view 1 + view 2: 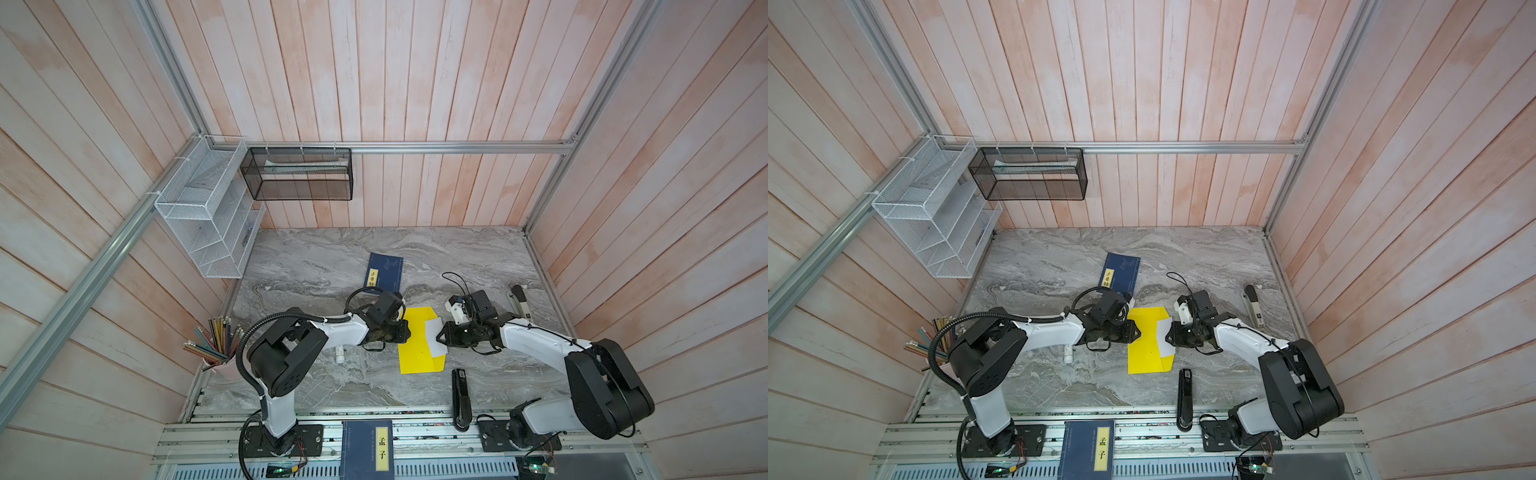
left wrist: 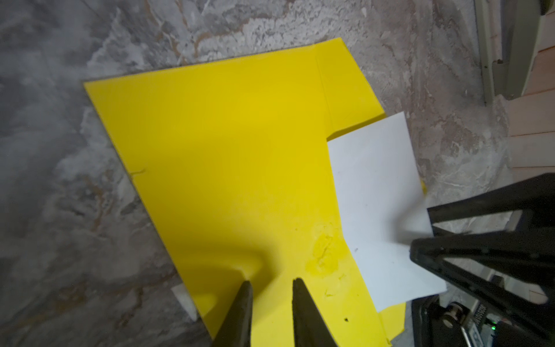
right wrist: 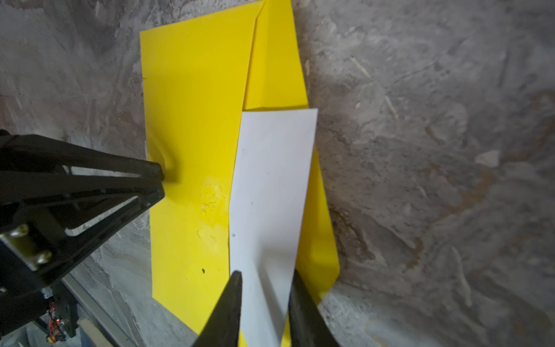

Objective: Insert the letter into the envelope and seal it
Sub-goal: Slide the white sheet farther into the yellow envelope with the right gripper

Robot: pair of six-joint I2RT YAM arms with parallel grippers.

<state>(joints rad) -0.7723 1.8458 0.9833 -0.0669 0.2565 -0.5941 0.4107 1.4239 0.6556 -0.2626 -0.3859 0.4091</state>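
The yellow envelope (image 1: 415, 347) (image 1: 1144, 347) lies flat mid-table, its flap (image 3: 318, 228) open on the right-arm side. The white letter (image 1: 433, 328) (image 1: 1163, 328) is partly inside the mouth, and the rest lies over the flap. My left gripper (image 1: 406, 332) (image 2: 271, 282) rests on the envelope's (image 2: 225, 150) left edge. Its fingertips are slightly apart and press the paper, which wrinkles beside them (image 3: 162, 181). My right gripper (image 1: 439, 337) (image 3: 265, 273) straddles the letter's (image 3: 270, 180) outer end. Its fingers are a little apart and the sheet (image 2: 375, 195) buckles between them.
A dark blue book (image 1: 386, 272) lies behind the envelope. A black stapler (image 1: 460, 399) lies in front of it, with a grey tool (image 1: 521, 305) at the right. At the left are a white tube (image 1: 340, 355) and a pencil cup (image 1: 220, 353). Mesh racks (image 1: 208, 208) hang on the wall.
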